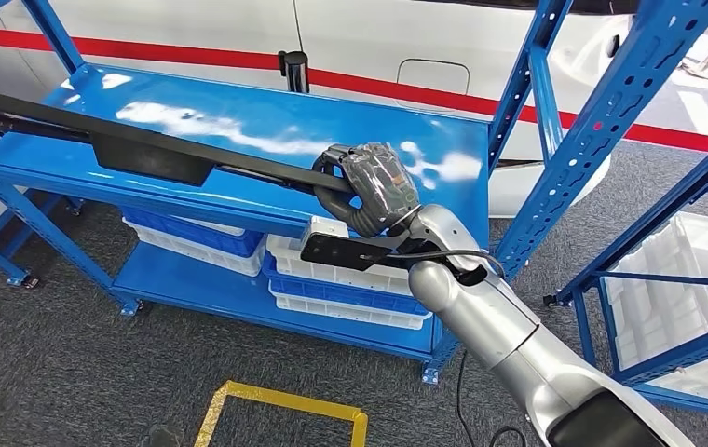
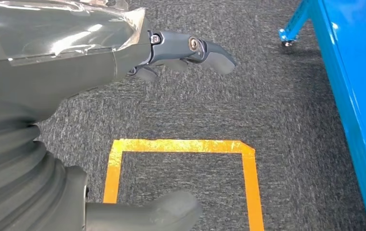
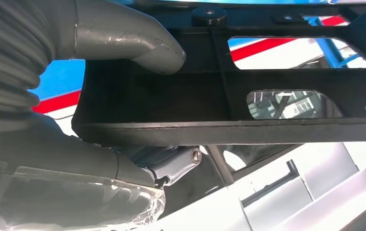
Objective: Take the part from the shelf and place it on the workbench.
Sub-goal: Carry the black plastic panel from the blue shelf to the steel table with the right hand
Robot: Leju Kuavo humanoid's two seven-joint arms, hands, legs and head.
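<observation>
- Right hand (image 1: 378, 191) grips a long, flat black part (image 1: 145, 149) over the glossy blue metal shelf (image 1: 238, 200).
- Left hand (image 2: 75, 53) hangs above grey carpet (image 2: 267, 96), fingers (image 2: 215, 55) apart, holding nothing.

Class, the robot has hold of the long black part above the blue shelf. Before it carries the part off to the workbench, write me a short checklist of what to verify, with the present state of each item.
1. Right hand grips the black part: ok; the thumb lies on one side of it and the fingers wrap the other.
2. Grip near the part's middle: not ok; it holds one end.
3. Part lifted free of the blue shelf: ok.
4. Left hand free to help: ok; it holds nothing, above the carpet.
5. Shelf post clear of the swing: cannot tell.
</observation>
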